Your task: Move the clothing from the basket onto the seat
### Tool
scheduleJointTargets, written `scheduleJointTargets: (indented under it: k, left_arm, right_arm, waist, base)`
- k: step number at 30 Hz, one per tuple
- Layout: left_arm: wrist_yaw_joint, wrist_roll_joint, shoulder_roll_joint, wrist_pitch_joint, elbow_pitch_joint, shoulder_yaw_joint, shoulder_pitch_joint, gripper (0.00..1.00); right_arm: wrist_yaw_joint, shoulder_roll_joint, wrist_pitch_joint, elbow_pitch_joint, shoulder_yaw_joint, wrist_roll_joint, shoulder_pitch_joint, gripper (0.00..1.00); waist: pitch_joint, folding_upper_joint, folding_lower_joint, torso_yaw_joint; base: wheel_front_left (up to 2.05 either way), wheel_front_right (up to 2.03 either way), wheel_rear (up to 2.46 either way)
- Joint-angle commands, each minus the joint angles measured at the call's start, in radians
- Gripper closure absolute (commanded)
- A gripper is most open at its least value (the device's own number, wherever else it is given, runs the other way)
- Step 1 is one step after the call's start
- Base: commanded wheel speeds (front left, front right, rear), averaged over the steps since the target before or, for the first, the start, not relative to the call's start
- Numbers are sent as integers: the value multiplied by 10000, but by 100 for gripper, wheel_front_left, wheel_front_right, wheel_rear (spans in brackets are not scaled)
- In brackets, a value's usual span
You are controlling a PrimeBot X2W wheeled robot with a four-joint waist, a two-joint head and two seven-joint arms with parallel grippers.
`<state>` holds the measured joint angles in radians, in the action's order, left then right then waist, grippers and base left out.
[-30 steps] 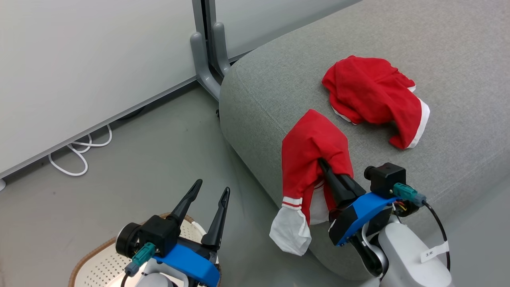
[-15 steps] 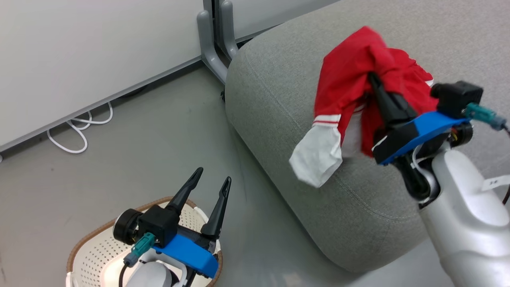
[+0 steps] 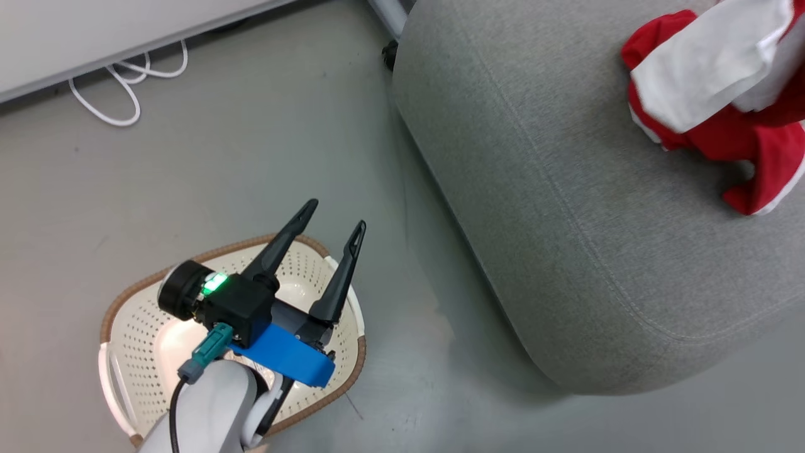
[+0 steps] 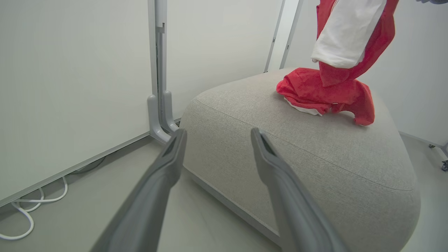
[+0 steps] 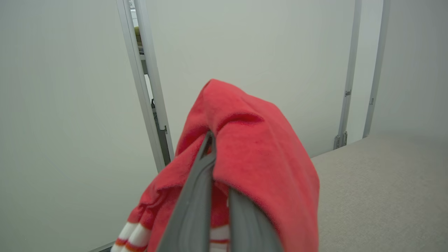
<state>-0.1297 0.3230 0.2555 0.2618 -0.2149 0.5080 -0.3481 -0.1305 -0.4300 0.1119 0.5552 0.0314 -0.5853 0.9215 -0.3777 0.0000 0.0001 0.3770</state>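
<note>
In the head view the left gripper (image 3: 337, 214) sits at the lower left, its two dark fingers spread wide with nothing between them. It hangs over the basket (image 3: 135, 343), which stands on the grey floor (image 3: 251, 157); the arm covers part of the basket's inside. The seat (image 3: 566, 220) fills the right half of the frame. At the upper right corner lies the clothing (image 3: 742, 135), red, with a white panel (image 3: 704, 69) in front of it. A white cable (image 3: 129, 85) loops on the floor at the upper left.

The left wrist view tells what the head view cannot: the clothing is two pieces. One red garment (image 4: 325, 96) lies crumpled on the seat (image 4: 297, 154) at the upper right. The hanging garment (image 4: 350, 31) drops from the top edge above it, its lower end reaching the crumpled one. The left gripper (image 4: 218, 131) shows open fingers in the lower middle. A grey partition post (image 4: 159, 112) stands left of the seat, beside the cable (image 4: 21, 210).

In the right wrist view the right gripper (image 5: 213, 147) is clamped on the hanging garment (image 5: 252, 147), which drapes over the fingertips and hides the tip of the right-hand finger. White stripes (image 5: 134, 234) show at the lower left, the seat (image 5: 378, 192) at the lower right, pale wall panels (image 5: 70, 105) behind.
</note>
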Motion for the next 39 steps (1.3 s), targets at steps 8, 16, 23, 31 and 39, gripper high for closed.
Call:
scheduleJointTargets:
  k: [8,16,23,31,39]
  left_arm:
    - [-9,-356,479,45,815,22,-893,0]
    - [-9,-546,552,45,1383,15,-1328,0]
    - [-10,-601,495,45,1440,-46,-1251,0]
    - [-10,-506,367,47,1285,-88,-1121,0]
    - [-10,-141,35,47,1042,-221,-806,0]
  right_arm:
    - [-3,-301,662,1156,1839,844,699,100]
    - [-3,151,1213,2744,2952,1542,682,100]
    - [-3,249,1442,3327,3020,2068,839,84]
    - [-3,246,1457,3744,2553,2290,876,0]
    - [-3,335,1469,3784,1689,2373,28,0]
  waist:
    - [-2170,0,-1,-1028]
    - [-3120,0,-1,-1406]
    - [-3046,0,-1,-1492]
    - [-2667,0,-1,-1437]
    - [-1702,0,-1,-1510]
  base:
    - [0,0,0]
    - [0,0,0]
    - [0,0,0]
    - [0,0,0]
    - [0,0,0]
